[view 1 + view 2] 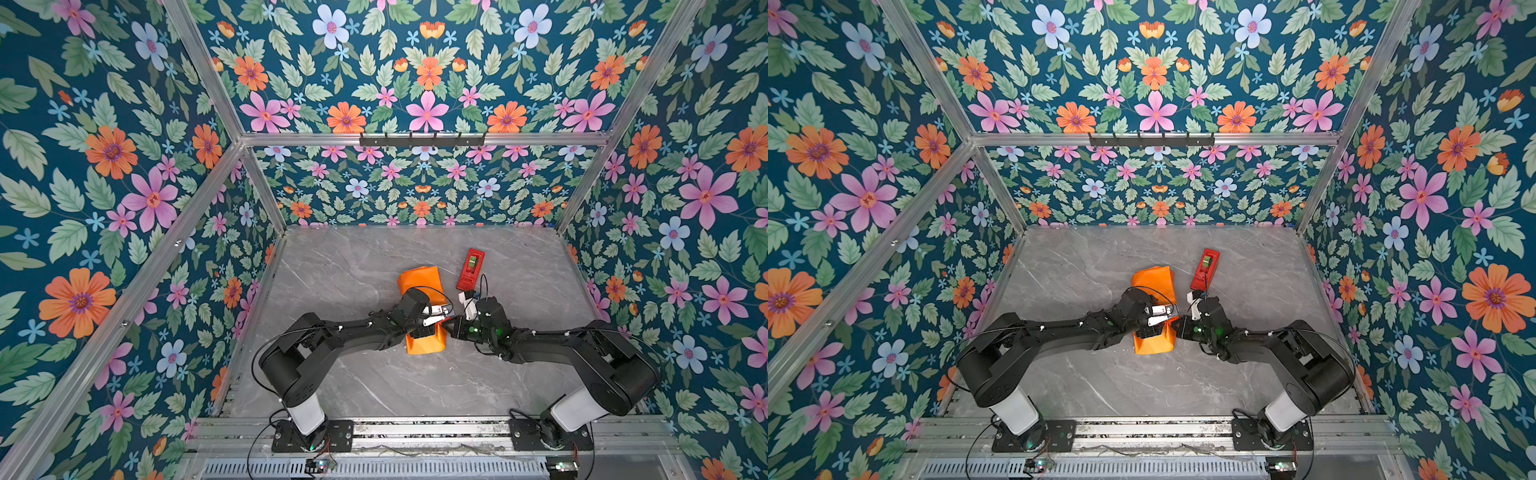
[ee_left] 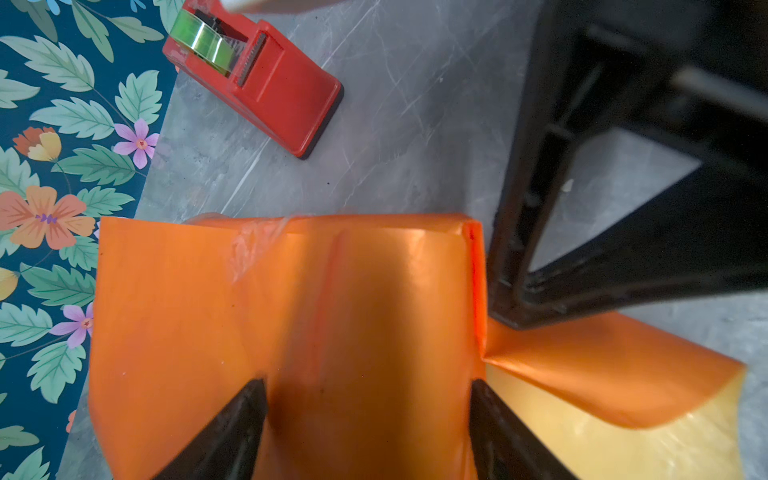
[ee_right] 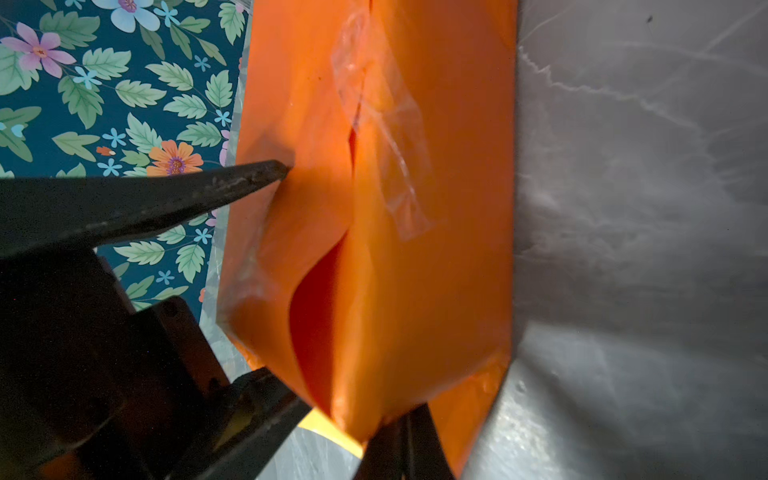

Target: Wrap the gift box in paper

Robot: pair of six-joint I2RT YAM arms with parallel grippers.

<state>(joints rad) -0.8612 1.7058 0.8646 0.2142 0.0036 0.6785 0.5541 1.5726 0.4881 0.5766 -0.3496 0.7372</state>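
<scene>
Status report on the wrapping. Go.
Left gripper open atop the paper. Right gripper shut against its end flap. Gift box hidden inside, seam taped. Tape dispenser apart, nothing in the way.

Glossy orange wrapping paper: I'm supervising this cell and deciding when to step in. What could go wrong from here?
1. One wrinkled clear tape strip holds the seam of the glossy orange paper; the seam gapes beyond it, so the shut right end effector pushing at that end might pop it open.
2. The open left end effector seems only to rest on top, so the wrap could slide.
3. The loose yellow-backed flap may crease crooked.
</scene>
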